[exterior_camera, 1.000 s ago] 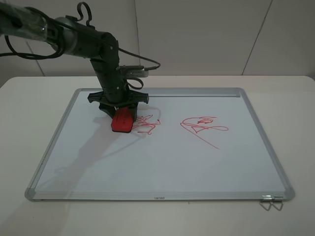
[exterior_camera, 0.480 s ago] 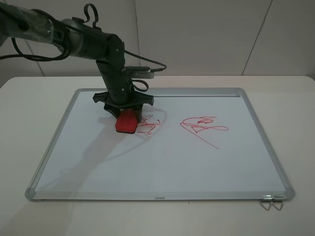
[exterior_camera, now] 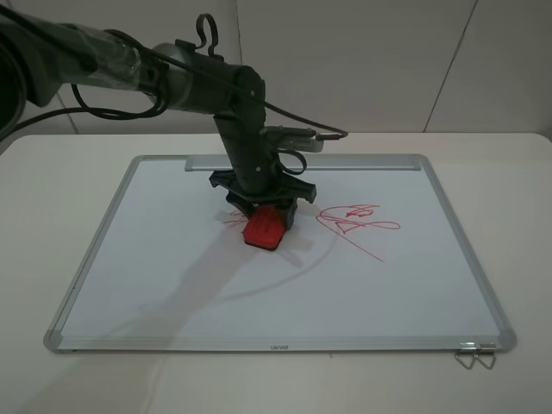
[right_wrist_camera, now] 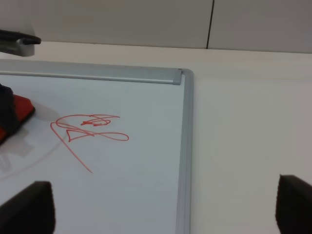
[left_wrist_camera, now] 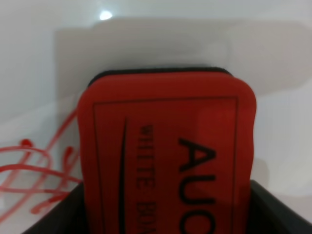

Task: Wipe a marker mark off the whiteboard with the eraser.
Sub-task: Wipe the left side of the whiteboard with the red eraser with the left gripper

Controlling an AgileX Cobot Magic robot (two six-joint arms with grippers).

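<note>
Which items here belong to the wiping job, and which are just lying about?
In the job: silver-framed white whiteboard, red rectangular block eraser, small compact red marker scribble, left end effector gripping the eraser.
Lying about: wider red scribble with a long diagonal stroke, metal wire clip on the white table.

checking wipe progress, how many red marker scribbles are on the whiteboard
2. The wider scribble with a long diagonal stroke lies right of the eraser; strokes of the smaller marker mark show at the eraser's left, the rest possibly hidden under it.
</note>
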